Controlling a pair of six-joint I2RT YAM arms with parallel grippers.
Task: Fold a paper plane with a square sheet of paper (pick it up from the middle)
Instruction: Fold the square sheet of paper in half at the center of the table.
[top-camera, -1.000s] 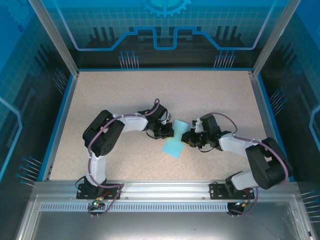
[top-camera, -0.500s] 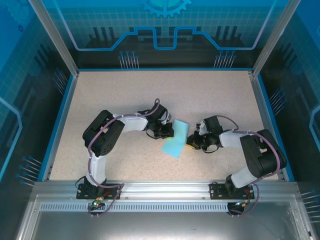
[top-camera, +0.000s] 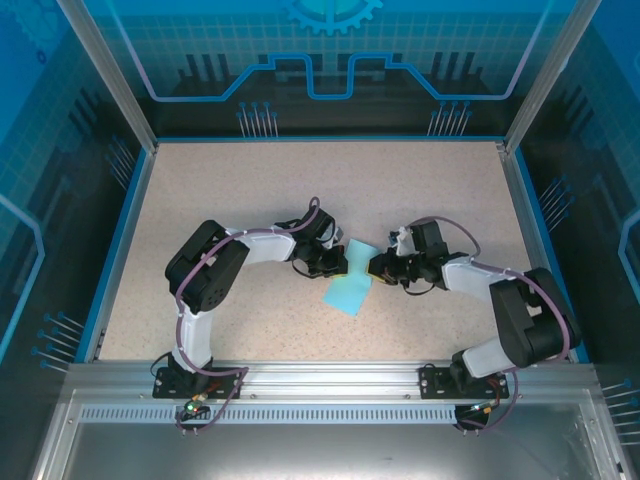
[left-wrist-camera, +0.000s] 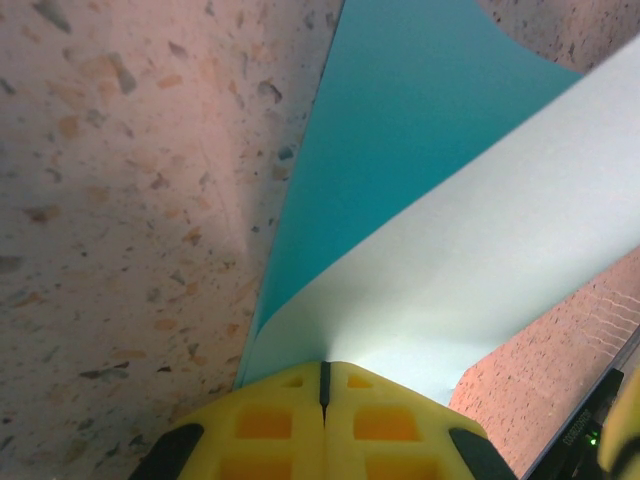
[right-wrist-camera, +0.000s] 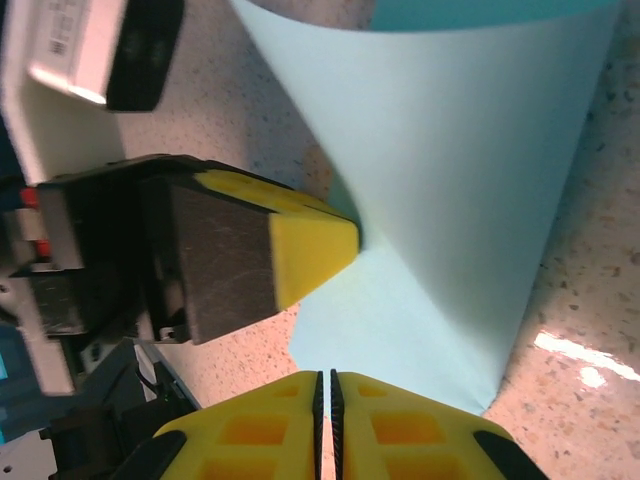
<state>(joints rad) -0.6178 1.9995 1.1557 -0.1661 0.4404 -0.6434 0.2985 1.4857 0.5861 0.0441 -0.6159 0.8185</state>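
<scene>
Paper (top-camera: 348, 292) is clamped by left hand (left-wrist-camera: 322, 372) only; uneven pulling could tear it or let one edge slip.

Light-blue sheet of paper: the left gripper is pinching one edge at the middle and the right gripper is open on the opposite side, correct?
Yes. The right gripper is slightly open by the sheet of paper; the right wrist view shows a small gap between its yellow fingers. The left gripper does pinch the opposite edge at the middle.
</scene>
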